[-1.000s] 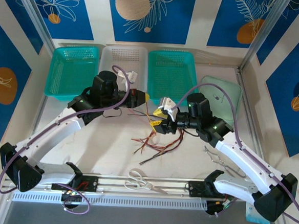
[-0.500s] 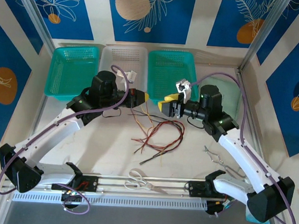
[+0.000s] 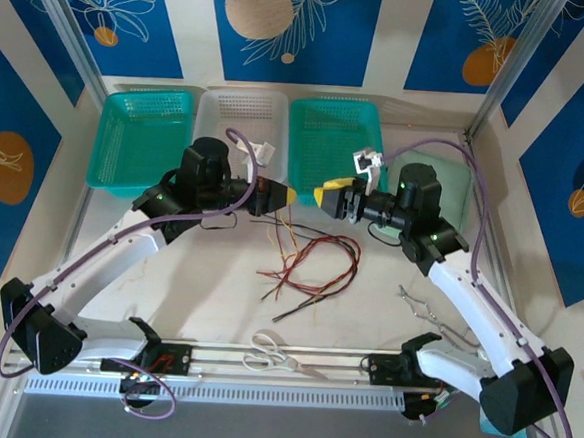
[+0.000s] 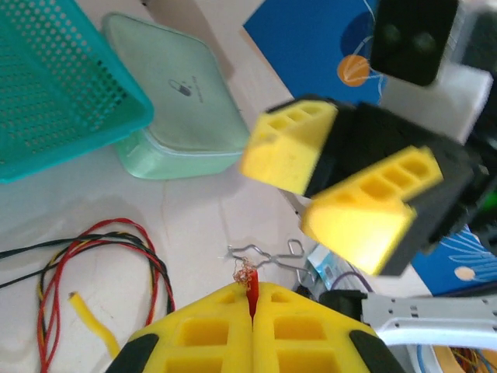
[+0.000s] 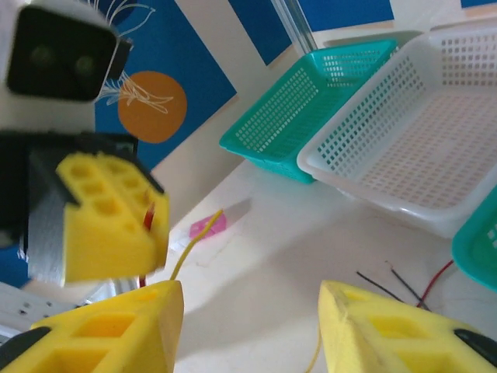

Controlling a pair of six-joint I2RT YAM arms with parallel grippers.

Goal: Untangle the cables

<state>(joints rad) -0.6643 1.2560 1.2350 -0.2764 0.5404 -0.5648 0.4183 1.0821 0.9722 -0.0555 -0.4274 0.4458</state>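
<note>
Top external: the cables (image 3: 314, 266) sprawl tangled on the pale table (image 3: 202, 288) between my arms, near three baskets (image 3: 142, 138). Blue leaf-patterned panels (image 3: 285, 28) wall the cell. My left gripper (image 3: 286, 195) clenches a red cable (image 4: 252, 281) by its bare end; my right gripper (image 3: 324, 194) gapes wide.

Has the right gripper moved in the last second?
Yes. The right gripper has moved away from the cables, toward the right teal basket.

Both arms are reaching inward, facing tip to tip; the left gripper (image 3: 287, 194) is pinching a red cable (image 4: 252, 284); the right gripper (image 3: 326, 195) is holding its jaws wide apart
</note>
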